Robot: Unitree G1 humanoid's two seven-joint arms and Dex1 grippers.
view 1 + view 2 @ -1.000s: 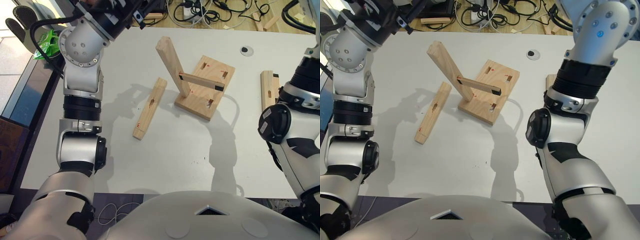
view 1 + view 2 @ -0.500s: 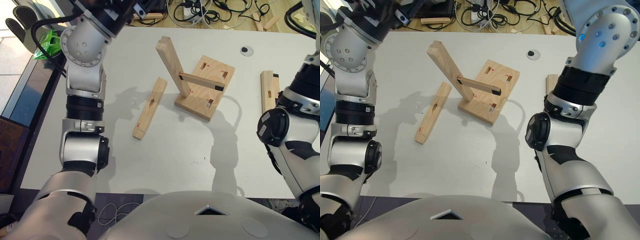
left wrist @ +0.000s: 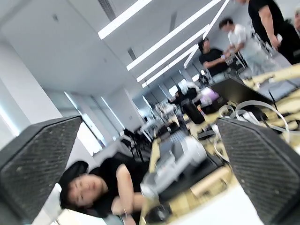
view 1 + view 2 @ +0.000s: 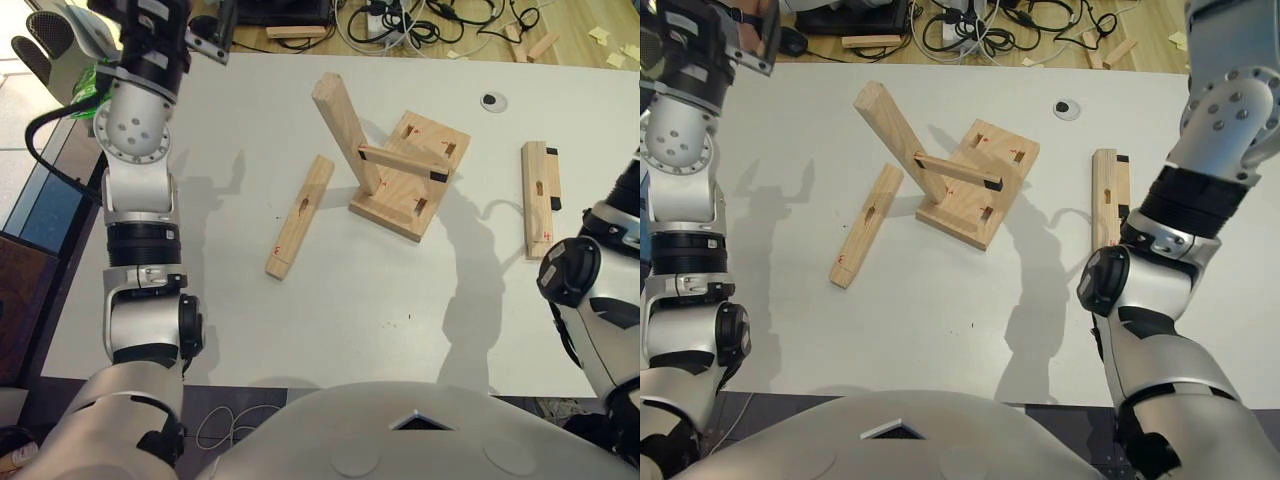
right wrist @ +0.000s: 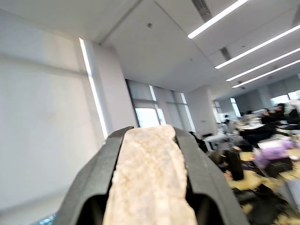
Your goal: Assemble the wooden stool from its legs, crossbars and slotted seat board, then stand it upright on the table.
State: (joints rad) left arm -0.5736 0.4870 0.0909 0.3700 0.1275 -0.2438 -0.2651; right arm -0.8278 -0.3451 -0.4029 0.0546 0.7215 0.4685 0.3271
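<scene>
Both arms have swung outward since the earlier frames, the right one uncovering a leg [image 4: 535,200] lying flat near the counter's [image 4: 330,300] right edge; the wooden parts themselves have not shifted. Seat board [image 4: 410,180] lies flat at mid-counter, slots up. A second leg [image 4: 343,128] stands tilted at its left corner, with a crossbar [image 4: 398,160] running from that leg over the board. A third leg [image 4: 300,215] lies loose just left of the board, apart from it. A small dark disc [image 4: 492,100] sits at the far side. Left gripper [image 3: 150,164] is spread wide with nothing between the pads. Right gripper [image 5: 151,140] is clamped on a pale wood piece [image 5: 150,187], raised off the counter.
</scene>
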